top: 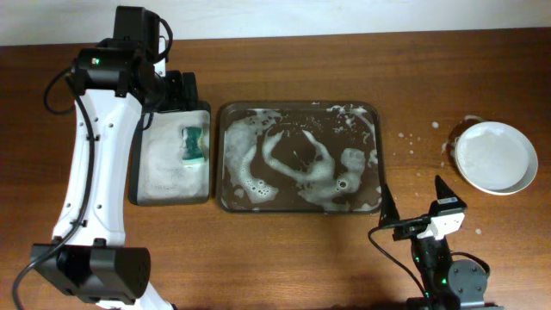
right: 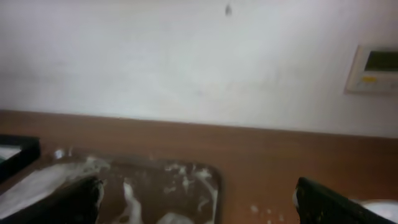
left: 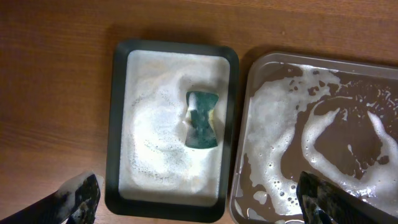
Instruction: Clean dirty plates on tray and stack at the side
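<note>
The dark tray (top: 293,105) lies mid-table, holding soapy water and foam; no plate shows in it. White plates (top: 495,157) sit stacked on the table at the right, and I cannot tell how many. My left gripper (top: 179,93) hangs over the far end of the small sponge tray, open and empty (left: 199,208). My right gripper (top: 413,205) is open and empty near the front edge, between the tray and the plates. In the right wrist view (right: 199,205) it faces the wall, with the tray at the lower left and a plate edge (right: 382,208) at the lower right.
A small black tray (top: 170,196) of foam with a green sponge (top: 193,145) stands left of the big tray. It also shows in the left wrist view (left: 112,124), with the sponge (left: 202,119). Foam spots (top: 411,138) dot the table near the plates.
</note>
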Controlling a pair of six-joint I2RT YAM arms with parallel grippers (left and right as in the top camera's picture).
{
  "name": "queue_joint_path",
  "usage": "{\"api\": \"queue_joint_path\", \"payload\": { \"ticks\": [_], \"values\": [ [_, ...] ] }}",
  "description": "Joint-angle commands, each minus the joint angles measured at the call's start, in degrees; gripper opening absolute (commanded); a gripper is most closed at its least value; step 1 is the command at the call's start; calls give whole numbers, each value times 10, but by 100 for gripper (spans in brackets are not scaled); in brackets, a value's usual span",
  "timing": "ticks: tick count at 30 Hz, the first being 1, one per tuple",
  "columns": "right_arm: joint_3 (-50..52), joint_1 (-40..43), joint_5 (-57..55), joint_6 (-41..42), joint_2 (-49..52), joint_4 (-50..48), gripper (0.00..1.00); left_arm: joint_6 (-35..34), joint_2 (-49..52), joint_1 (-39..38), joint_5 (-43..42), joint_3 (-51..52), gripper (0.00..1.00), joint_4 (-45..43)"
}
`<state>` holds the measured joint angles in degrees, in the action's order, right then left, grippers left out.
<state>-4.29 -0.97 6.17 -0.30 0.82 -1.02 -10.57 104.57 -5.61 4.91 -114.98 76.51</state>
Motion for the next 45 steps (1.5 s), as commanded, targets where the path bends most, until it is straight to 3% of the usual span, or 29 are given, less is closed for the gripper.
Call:
{"api": "queue_joint_path", "payload": {
  "ticks": [1, 7, 36, 45],
  "values": [
    [40, -6, -8, -3, -6, -43, 98, -1, 1, 0, -2, -1, 99, -1],
    [40, -6, -8, -1, -6, 51, 99, -1, 1, 0, -2, -1, 99, -1],
    [40, -5, -7, -1, -3, 51, 98, -1, 1, 0, -13, -1, 99, 31],
    [40, -5, -7, -1, -3, 51, 98, -1, -66, -18, -24, 40, 99, -121]
  ]
}}
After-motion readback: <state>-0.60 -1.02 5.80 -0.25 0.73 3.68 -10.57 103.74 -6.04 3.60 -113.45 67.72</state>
